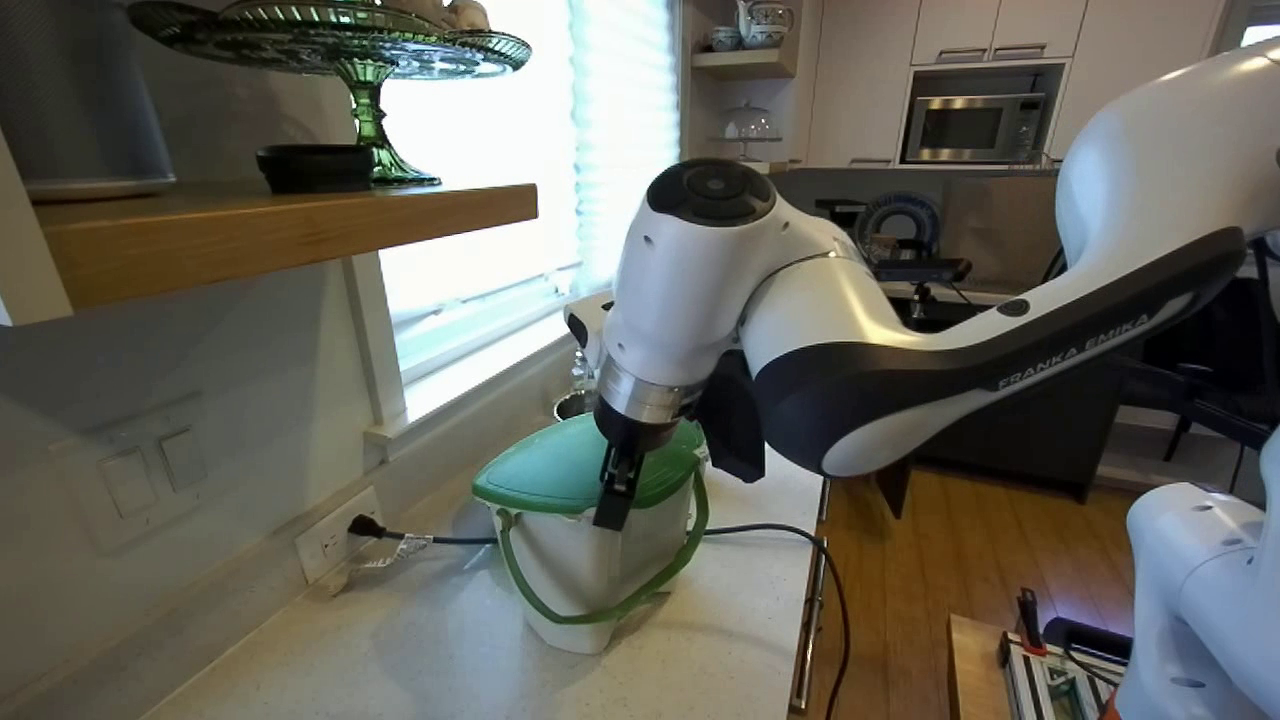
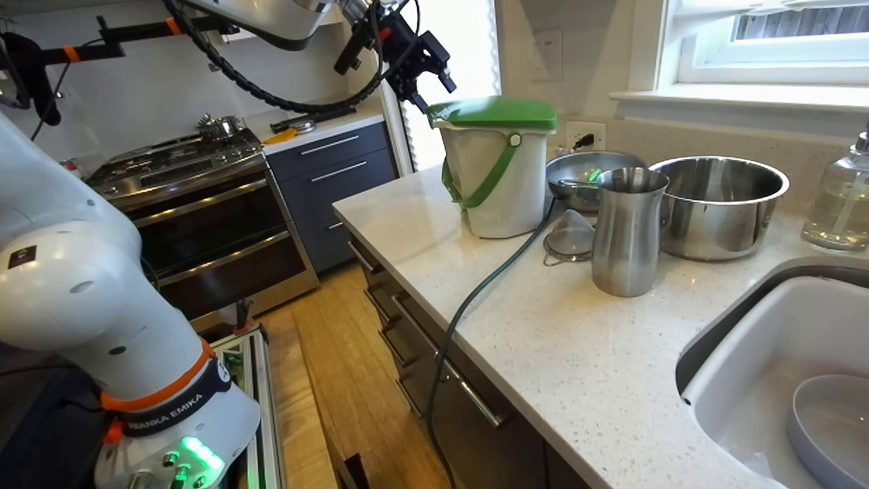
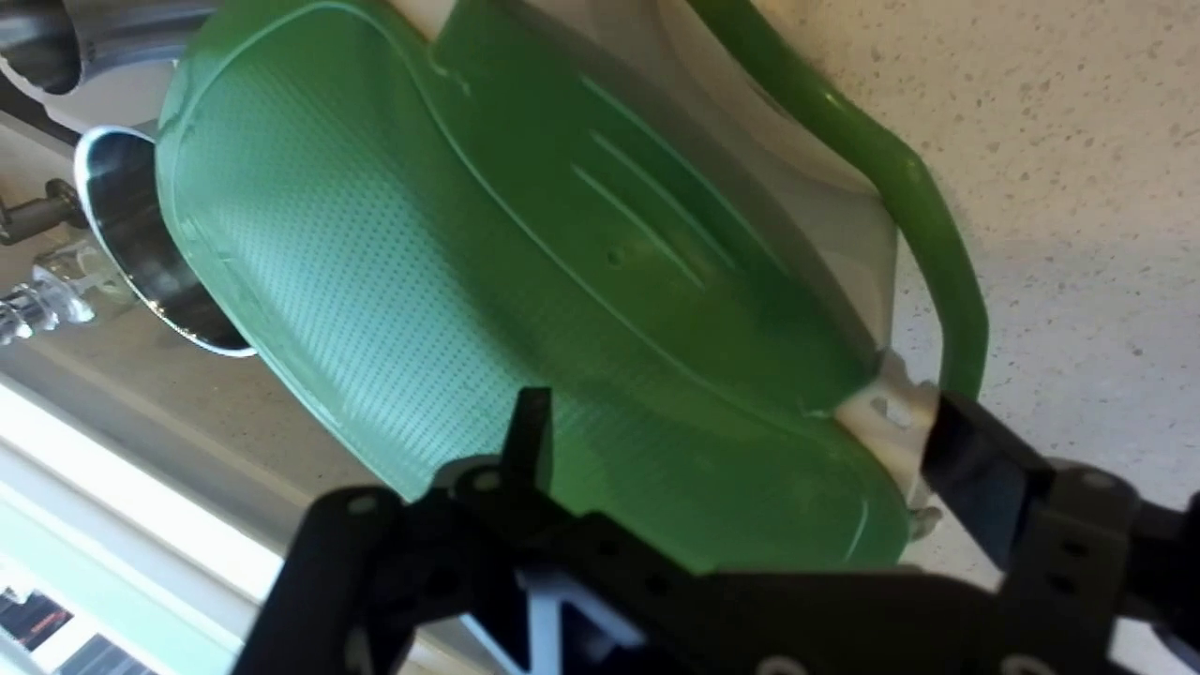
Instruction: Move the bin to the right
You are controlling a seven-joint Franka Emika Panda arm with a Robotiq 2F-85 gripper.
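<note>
The bin [image 1: 560,565] is cream with a green lid and a green handle hanging down its side. It stands upright on the counter, and also shows in an exterior view [image 2: 512,176] and in the wrist view [image 3: 600,281]. My gripper [image 2: 436,95] is open, at the lid's edge, at the end of the bin away from the metal bowls. In the wrist view the gripper [image 3: 741,408] has one finger over the lid and the other beyond the bin's edge, near the handle. Whether the fingers touch the bin cannot be told. In an exterior view the gripper [image 1: 613,510] shows one finger before the lid.
A metal pitcher [image 2: 628,234], metal pot [image 2: 723,210], metal bowl [image 2: 567,166] and strainer [image 2: 571,238] stand beside the bin. A dark cord [image 2: 468,299] runs past it over the counter edge. The sink [image 2: 747,326] and a wooden shelf [image 1: 300,235] also show.
</note>
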